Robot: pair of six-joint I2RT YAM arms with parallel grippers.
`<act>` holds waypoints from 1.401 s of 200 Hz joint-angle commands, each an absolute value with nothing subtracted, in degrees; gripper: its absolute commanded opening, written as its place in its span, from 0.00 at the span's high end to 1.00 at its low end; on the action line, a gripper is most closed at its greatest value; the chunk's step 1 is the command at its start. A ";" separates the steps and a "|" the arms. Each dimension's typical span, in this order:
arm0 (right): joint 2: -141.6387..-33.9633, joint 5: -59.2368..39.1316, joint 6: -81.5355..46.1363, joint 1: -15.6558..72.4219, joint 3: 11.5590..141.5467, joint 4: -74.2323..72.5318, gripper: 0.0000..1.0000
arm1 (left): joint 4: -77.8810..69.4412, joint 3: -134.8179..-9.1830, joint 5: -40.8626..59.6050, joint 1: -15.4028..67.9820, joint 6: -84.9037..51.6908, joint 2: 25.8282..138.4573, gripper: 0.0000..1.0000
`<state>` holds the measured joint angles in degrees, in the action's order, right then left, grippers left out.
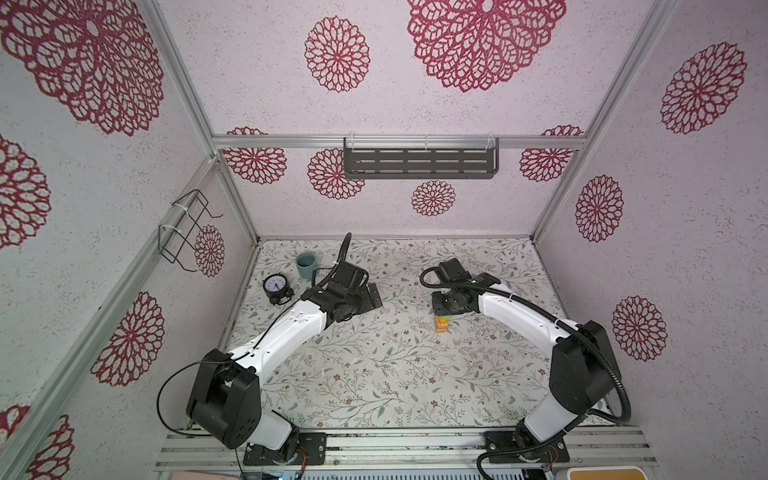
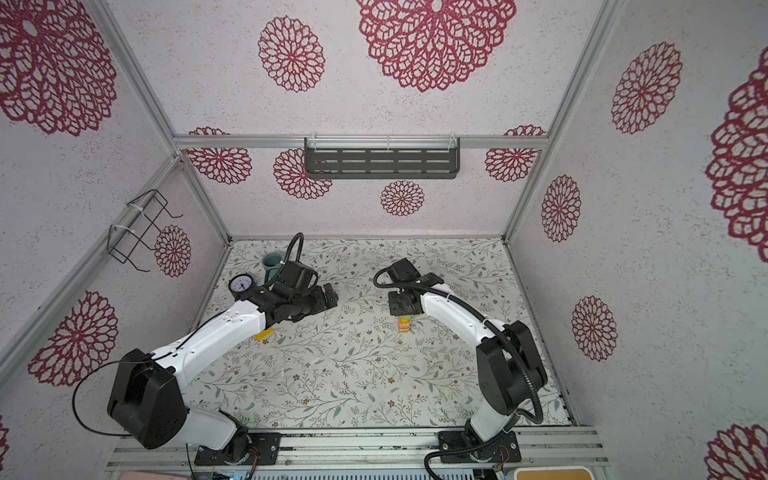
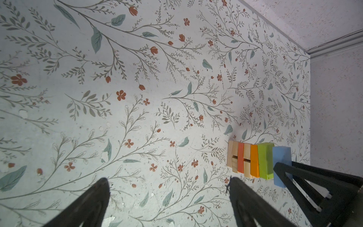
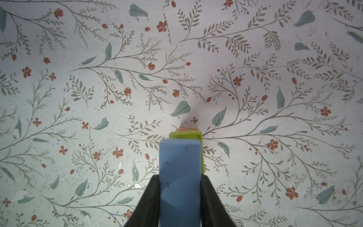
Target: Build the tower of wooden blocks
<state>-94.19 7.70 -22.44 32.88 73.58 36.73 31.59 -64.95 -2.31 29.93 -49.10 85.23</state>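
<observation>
Right gripper (image 4: 180,177): jaws clamped on the two long sides of the light blue block (image 4: 179,173), which sits directly over the tower.
Tower (image 1: 442,323): upright on the table (image 1: 374,374), right of centre, beneath the right gripper in both top views.
Layer order, table upward (left wrist view): plain wood, red-orange, plain wood, orange, green block (image 3: 265,160).
Blue-to-green contact: cannot tell; the faces are very close and the blue is slightly offset.
Left gripper (image 3: 169,196): jaws spread wide with nothing between them; left of the tower, not touching it.
Yellow block (image 2: 264,333): on the table, partly hidden under the left arm.
Cup (image 1: 306,265), alarm clock (image 1: 275,286): far left corner, near each other.
</observation>
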 commanded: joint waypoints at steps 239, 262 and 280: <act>-88.81 8.24 -18.86 32.22 73.18 33.73 0.48 | 40.38 -61.82 -4.68 19.58 -47.37 77.41 0.00; -87.73 6.93 -18.30 32.04 72.87 31.31 0.43 | 41.50 -57.09 -5.24 15.32 -47.81 72.97 0.10; -87.06 6.06 -17.89 31.99 72.58 29.53 0.41 | 41.69 -52.44 -6.44 12.63 -48.42 69.30 0.23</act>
<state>-89.78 7.38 -19.31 32.53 73.38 32.73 39.20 -57.10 -4.45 15.33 -48.01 72.97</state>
